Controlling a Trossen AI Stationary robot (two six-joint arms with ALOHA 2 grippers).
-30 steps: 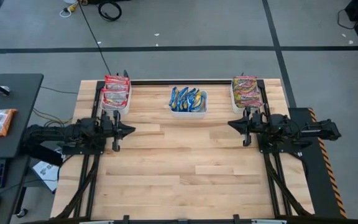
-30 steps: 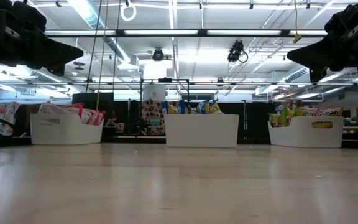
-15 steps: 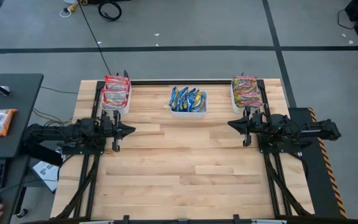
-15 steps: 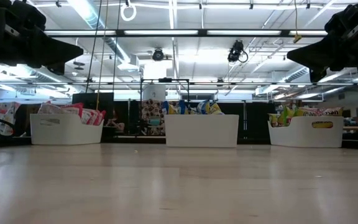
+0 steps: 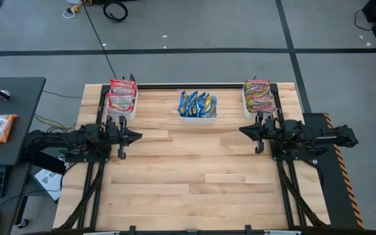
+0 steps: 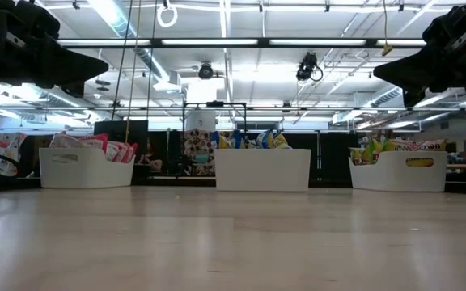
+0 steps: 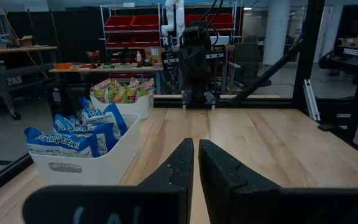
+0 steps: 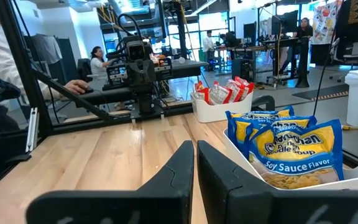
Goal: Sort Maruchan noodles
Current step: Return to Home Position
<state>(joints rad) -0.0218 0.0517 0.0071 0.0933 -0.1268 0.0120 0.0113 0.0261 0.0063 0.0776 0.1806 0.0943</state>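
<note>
Clearly: blue packets (image 8: pixel 297 149) read "Soy Sauce Flavor"; left claw (image 7: pixel 195 143), right claw (image 8: pixel 194 145) both pressed together.

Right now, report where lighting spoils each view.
Low view: ceiling lights backlight the left tool and right tool into silhouettes; the table shows sheen. Left wrist view: dim throughout. Right wrist view: bright, blue packets well lit. High view: even light, faint shadows.

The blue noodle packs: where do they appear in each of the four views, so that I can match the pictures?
High view: blue noodle packs at top centre.
Low view: packs at centre, tips above the rim.
Left wrist view: packs in the nearer bin.
Right wrist view: packs in the nearer bin.
Shared landmark: the middle white bin holding them.
</note>
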